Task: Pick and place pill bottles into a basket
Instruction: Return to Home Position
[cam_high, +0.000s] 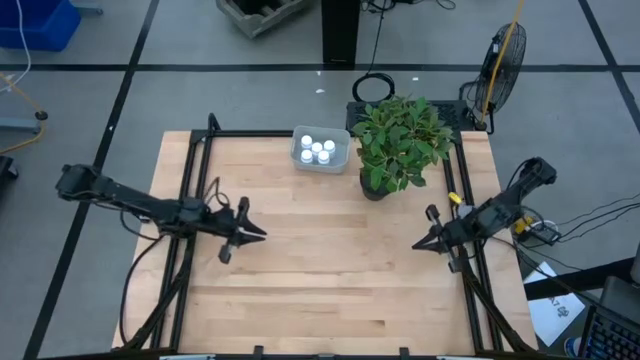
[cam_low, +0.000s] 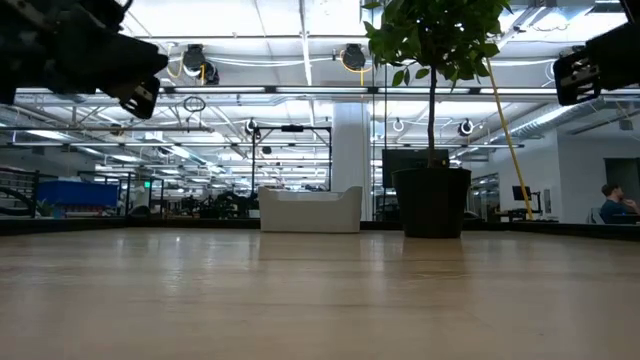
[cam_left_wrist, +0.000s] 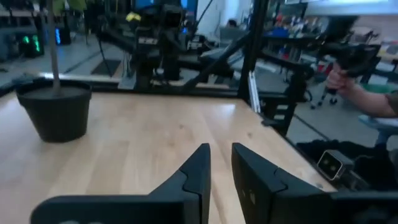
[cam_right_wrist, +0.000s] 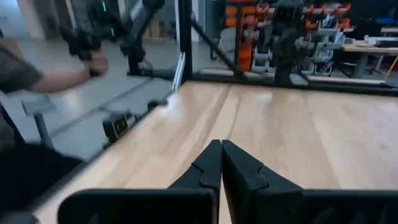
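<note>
The basket (cam_high: 298, 152), a pale shallow tub, stands on the table at the far middle, left of the potted plant; it also shows in the low view (cam_low: 310, 210). Several white-capped pill bottles (cam_high: 318, 150) stand upright inside it. My left gripper (cam_high: 258, 234) hovers over the table's left middle, empty, its fingers a narrow gap apart (cam_left_wrist: 221, 150). My right gripper (cam_high: 420, 243) hovers over the right middle, shut and empty (cam_right_wrist: 221, 144). Both point toward the table's centre, well short of the basket.
A leafy potted plant (cam_high: 400, 140) stands right of the basket; its dark pot shows in the left wrist view (cam_left_wrist: 56, 109). Black frame rails (cam_high: 190, 200) run along both table sides. A person's hand (cam_left_wrist: 341, 78) holding a controller shows beyond the table.
</note>
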